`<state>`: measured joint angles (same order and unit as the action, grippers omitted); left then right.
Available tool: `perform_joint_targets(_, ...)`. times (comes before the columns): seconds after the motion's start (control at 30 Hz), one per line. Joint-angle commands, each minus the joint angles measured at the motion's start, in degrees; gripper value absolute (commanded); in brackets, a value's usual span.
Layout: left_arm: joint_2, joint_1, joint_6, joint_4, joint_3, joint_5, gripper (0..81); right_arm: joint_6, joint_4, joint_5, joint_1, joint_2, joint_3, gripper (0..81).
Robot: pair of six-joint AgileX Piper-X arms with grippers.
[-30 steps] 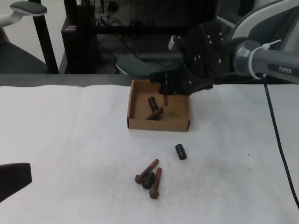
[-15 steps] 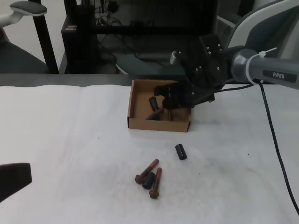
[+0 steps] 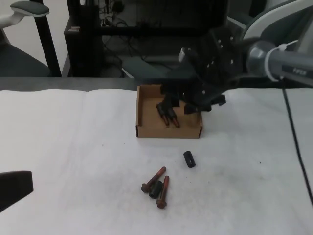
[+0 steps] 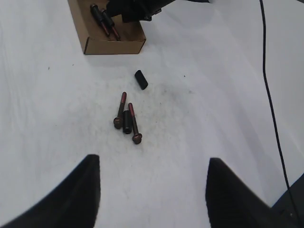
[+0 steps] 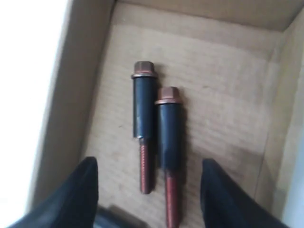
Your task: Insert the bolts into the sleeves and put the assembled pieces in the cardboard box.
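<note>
The cardboard box [image 3: 146, 129] stands at the bench's far middle. Two assembled pieces, each a copper bolt in a black sleeve, lie side by side on its floor [image 3: 167, 115]: one [image 5: 144, 118] and the other [image 5: 169, 135]. My right gripper [image 3: 180, 105] hangs open just over them, holding nothing, its fingertips [image 5: 71, 194] on either side. Nearer the front lie a loose black sleeve [image 3: 189, 159], two bare bolts [image 3: 154, 179] [image 3: 163, 191] and another sleeve [image 3: 156, 189] between them. My left gripper [image 4: 152, 199] is open and held high at the near left, away from the parts.
White paper [image 3: 73, 147] covers the bench. A black cable [image 4: 268, 80] runs along the right side. The box walls [image 5: 61, 109] stand close around the right gripper. Chairs and a dark rack stand beyond the bench's far edge.
The right gripper carried a sleeved bolt down into the box, let it go and opened. Two assembled pieces now lie side by side. The box shifted slightly. The left arm stayed still.
</note>
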<state>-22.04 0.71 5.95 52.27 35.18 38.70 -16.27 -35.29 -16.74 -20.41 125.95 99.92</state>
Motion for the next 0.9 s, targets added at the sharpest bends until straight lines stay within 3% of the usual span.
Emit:
perform_joint_targets(0.0, 0.4, 0.0, -1.2, -0.8, 0.8, -0.1, 64.0, 1.9, -1.9, -0.4, -0.7, -5.4, 0.3, 62.4)
perform_joint_targets(0.2, 0.4, 0.0, -4.0, -1.9, 0.8, -0.1, 64.0, 9.7, -13.7, 2.1, -2.8, -13.3, -1.2, 62.4)
perform_joint_targets(0.4, 0.4, 0.0, -3.8, -2.9, 0.8, 0.1, 64.0, 9.7, -9.6, 5.9, -5.5, -26.7, -14.6, 62.4)
perform_joint_targets(0.6, 0.4, 1.0, -3.8, -2.9, 0.8, 0.4, 64.0, 3.9, -3.0, 9.3, -9.0, -45.0, -33.3, 62.4)
perform_joint_targets(0.87, 0.4, 9.7, -3.8, -4.6, 0.6, -2.1, 64.0, -8.5, 7.1, 16.7, -18.4, -70.6, -58.3, 62.4)
